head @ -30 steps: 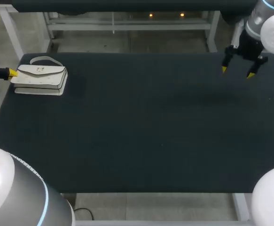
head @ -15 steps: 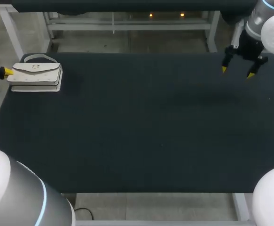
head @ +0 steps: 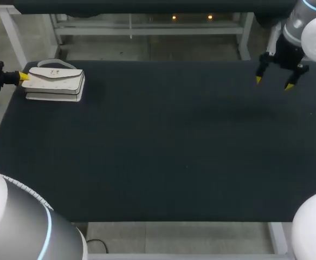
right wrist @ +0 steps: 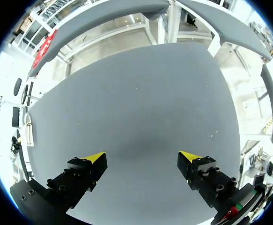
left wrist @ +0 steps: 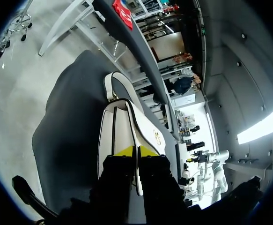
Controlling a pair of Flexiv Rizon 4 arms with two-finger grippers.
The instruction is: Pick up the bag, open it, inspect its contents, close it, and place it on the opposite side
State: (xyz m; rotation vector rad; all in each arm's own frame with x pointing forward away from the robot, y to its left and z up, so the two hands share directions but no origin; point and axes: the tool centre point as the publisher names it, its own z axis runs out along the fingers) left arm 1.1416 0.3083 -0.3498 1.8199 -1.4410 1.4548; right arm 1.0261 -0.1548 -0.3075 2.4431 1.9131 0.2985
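The dark table [head: 163, 162] stretched from the near edge, where the rounded grey-and-white shell of the left arm [head: 17, 227] filled the near left corner and that of the right arm [head: 315, 230] the near right one, away to a far edge.

The white bag [head: 55, 84] lay flat at the far left corner of the table, flap closed, with its curved handle [head: 57, 62] on the far side. The left gripper [head: 23, 77] came in level from beyond the left edge and met the bag's left end. In the left wrist view its yellow fingertips [left wrist: 124, 151] stood almost together, pinching a thin white edge of the bag's flap between them, the body of the bag running on ahead of the fingers and the handle looping past it.

At the far right, the right gripper [head: 273, 82] hung above the table, pointing down, well apart from the bag. Its jaws were spread wide, with only the dark tabletop showing between them in the right wrist view.
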